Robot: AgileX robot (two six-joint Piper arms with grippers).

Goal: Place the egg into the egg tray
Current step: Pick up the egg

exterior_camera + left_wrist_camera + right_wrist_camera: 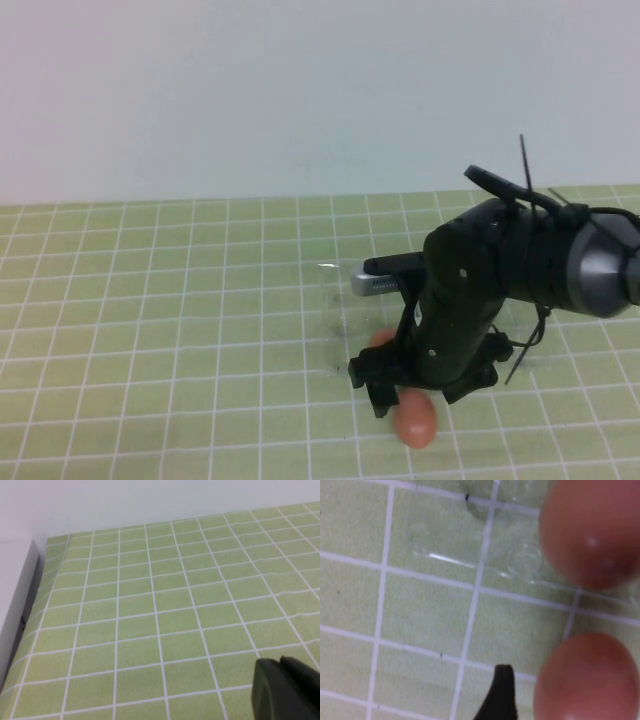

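Observation:
A reddish-brown egg (pixel 415 419) lies on the green grid mat just in front of the clear egg tray (pixel 335 300), whose edges only glint. A second egg (pixel 378 337) sits in the tray, mostly hidden behind my right arm. My right gripper (pixel 384 392) is low over the mat, right beside the front egg. In the right wrist view one dark fingertip (pixel 502 692) stands a small gap away from that egg (pixel 585 680); the other finger is out of frame. The tray egg (pixel 592 530) and tray rim (pixel 470 562) lie beyond. My left gripper (pixel 286 687) hovers shut and empty over bare mat.
The green grid mat (pixel 180 300) covers the table up to a pale back wall. In the left wrist view the mat's edge meets a grey-white border (pixel 17 610).

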